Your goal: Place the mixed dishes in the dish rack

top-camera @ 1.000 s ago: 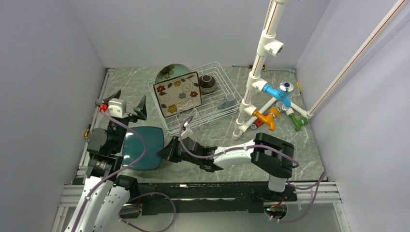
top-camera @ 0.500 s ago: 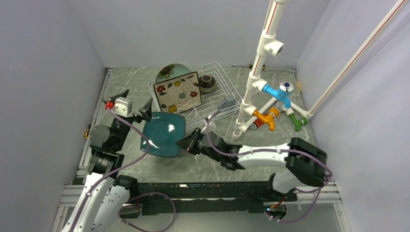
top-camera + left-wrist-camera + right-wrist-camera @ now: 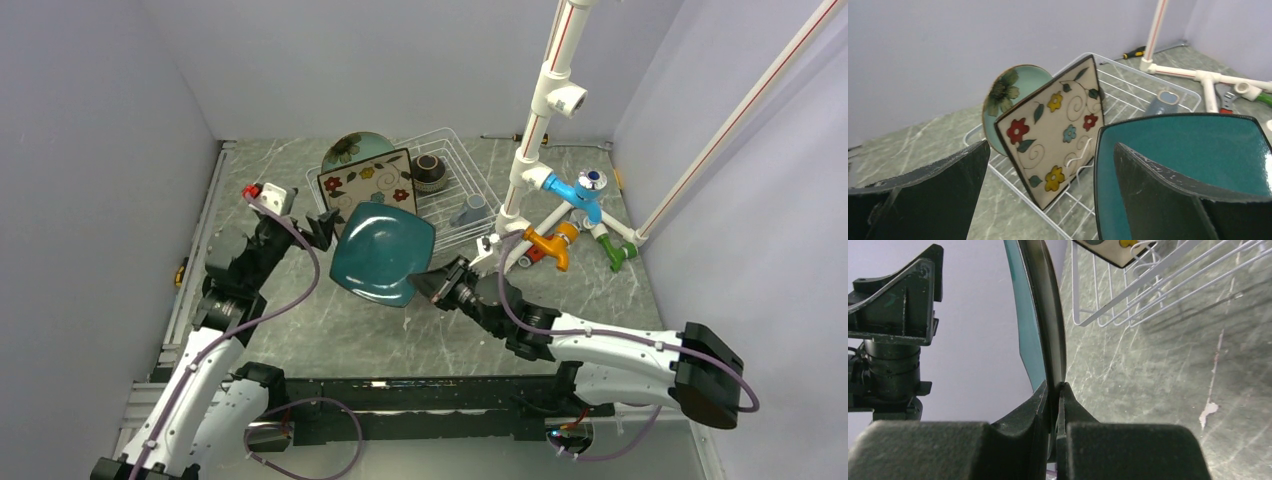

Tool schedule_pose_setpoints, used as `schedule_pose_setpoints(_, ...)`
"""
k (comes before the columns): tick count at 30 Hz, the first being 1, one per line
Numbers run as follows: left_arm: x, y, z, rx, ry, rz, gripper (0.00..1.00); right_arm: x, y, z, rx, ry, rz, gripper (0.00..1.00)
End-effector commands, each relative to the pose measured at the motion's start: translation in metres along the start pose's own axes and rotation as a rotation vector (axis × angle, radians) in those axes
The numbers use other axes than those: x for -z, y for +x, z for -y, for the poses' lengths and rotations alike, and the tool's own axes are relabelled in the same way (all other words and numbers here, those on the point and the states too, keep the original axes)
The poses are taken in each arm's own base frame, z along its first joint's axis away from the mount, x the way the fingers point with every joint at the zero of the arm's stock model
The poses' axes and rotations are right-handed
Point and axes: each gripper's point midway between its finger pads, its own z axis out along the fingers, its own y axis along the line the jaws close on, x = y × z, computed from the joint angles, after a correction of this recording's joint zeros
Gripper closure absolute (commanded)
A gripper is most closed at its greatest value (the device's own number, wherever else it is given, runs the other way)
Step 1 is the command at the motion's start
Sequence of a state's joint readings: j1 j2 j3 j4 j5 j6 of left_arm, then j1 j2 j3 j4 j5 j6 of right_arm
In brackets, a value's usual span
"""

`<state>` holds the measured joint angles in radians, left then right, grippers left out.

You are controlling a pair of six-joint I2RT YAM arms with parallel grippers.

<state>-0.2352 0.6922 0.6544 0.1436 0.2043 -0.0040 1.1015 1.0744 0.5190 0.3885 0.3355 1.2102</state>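
Currently: teal plate, centre frame, pinched at its lower-right rim by the clamped right gripper, held tilted before the rack; left gripper wide, empty; next, likely, grasp its left edge with the left gripper.

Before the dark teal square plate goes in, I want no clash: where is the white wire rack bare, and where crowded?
In the white wire rack, bare wires lie between the cream floral square plate, the brown bowl and the small grey mug. Its left end is crowded: the pale green round plate stands behind the floral one.
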Motion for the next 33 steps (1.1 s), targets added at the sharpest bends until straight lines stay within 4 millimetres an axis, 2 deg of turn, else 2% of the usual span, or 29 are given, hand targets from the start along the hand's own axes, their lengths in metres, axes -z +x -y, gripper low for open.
schedule_pose_setpoints(1, -0.010, -0.013, 0.023, 0.069, 0.128, -0.002, 0.01, 0.024, -0.045, -0.064, -0.065, -0.226, 0.130, 1.00)
schedule_pose_setpoints(4, -0.017, -0.003, 0.039, 0.133, 0.218, -0.056, 0.02, 0.034, -0.054, -0.070, -0.033, -0.250, 0.150, 1.00)
schedule_pose_setpoints(10, -0.023, 0.002, 0.071, 0.240, 0.406, -0.127, 0.05, 0.051, -0.066, -0.079, 0.000, -0.300, 0.179, 1.00)
schedule_pose_setpoints(16, -0.017, 0.003, 0.103, 0.315, 0.625, -0.156, 0.07, 0.064, -0.071, -0.082, 0.003, -0.342, 0.197, 1.00)
schedule_pose_setpoints(22, -0.009, -0.001, 0.124, 0.390, 0.798, -0.196, 0.12, 0.071, -0.074, -0.093, 0.046, -0.378, 0.201, 1.00)
schedule_pose_setpoints(24, -0.008, 0.001, 0.127, 0.413, 0.825, -0.210, 0.16, 0.073, -0.074, -0.094, 0.046, -0.395, 0.200, 1.00)
schedule_pose_setpoints(30, -0.003, 0.002, 0.139, 0.509, 0.962, -0.280, 0.40, 0.077, -0.074, -0.094, 0.048, -0.406, 0.199, 1.00)
schedule_pose_setpoints(33, -0.006, 0.005, 0.140, 0.556, 0.992, -0.329, 0.58, 0.078, -0.077, -0.097, 0.067, -0.405, 0.209, 1.00)
